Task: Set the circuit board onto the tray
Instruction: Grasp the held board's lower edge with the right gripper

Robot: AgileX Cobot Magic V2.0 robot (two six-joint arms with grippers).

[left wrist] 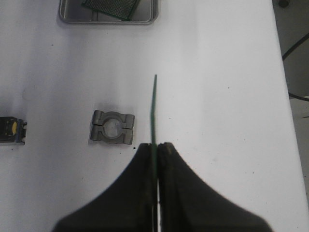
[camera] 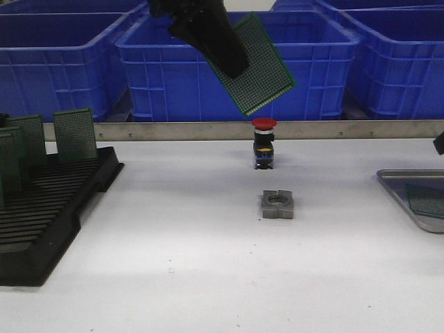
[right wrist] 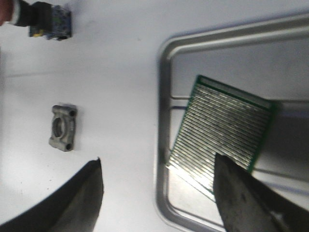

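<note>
So front view: left gripper [camera: 232, 59] pinches a circuit board [camera: 260, 66] tilted at top centre, tray [camera: 395, 179] far at the right edge; left wrist: board edge-on, tray rim [left wrist: 65, 20] at top; right wrist: right gripper [right wrist: 159, 193] spread over the tray's resting board [right wrist: 222, 130]

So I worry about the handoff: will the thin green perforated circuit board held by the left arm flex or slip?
The green perforated circuit board probably stays stiff: edge-on in the left wrist view it runs straight. It looks light, held tilted with the fingers reaching in near its middle. The left gripper fingers cover a good part of it, but it might still pivot if bumped.
</note>
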